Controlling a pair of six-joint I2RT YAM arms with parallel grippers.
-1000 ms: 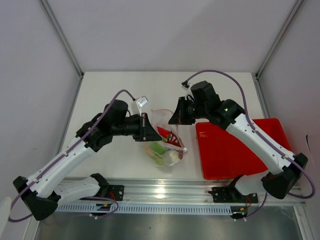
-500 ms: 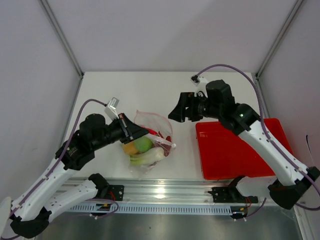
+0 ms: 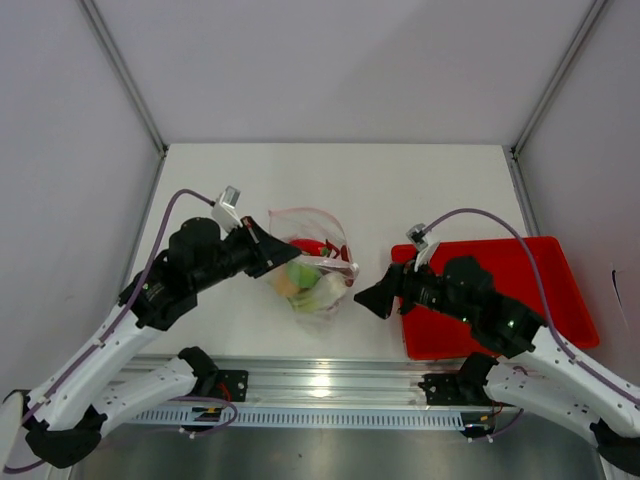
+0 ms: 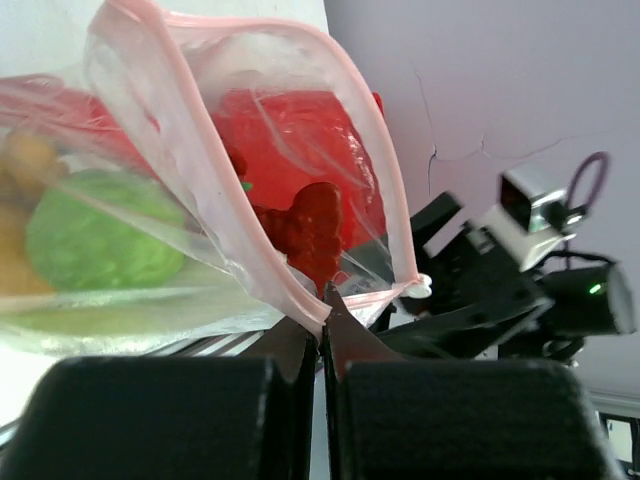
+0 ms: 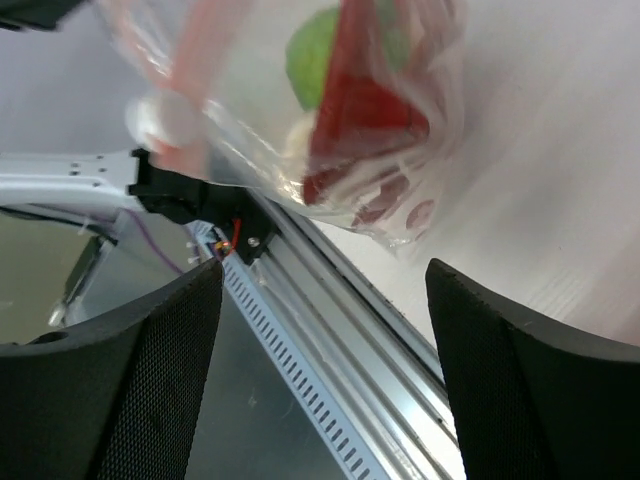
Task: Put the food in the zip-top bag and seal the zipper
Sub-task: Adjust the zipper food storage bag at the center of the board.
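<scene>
The clear zip-top bag (image 3: 318, 282) hangs from my left gripper (image 3: 288, 254), which is shut on the pink zipper (image 4: 236, 216) at the mouth's edge (image 4: 322, 302). Food shows inside the bag: a round green fruit (image 4: 98, 232), a red piece (image 4: 310, 226), and yellow and pale pieces (image 3: 292, 284). The mouth gapes in the left wrist view. My right gripper (image 3: 368, 298) stands open just right of the bag, with nothing between its fingers (image 5: 325, 270). From the right wrist, the bag (image 5: 330, 90) is above the fingertips, with the green fruit (image 5: 322, 44) and the red piece (image 5: 366, 112) showing through it.
A red tray (image 3: 545, 285) lies at the right, partly under my right arm. The metal rail (image 3: 330, 385) runs along the table's near edge, close below the bag and my right gripper. White walls close in the table at the back and sides.
My right gripper has opened, let go of the bag's mouth and swung from the far side down to the near right of the bag. My left gripper shifted the bag left, then slightly back.
</scene>
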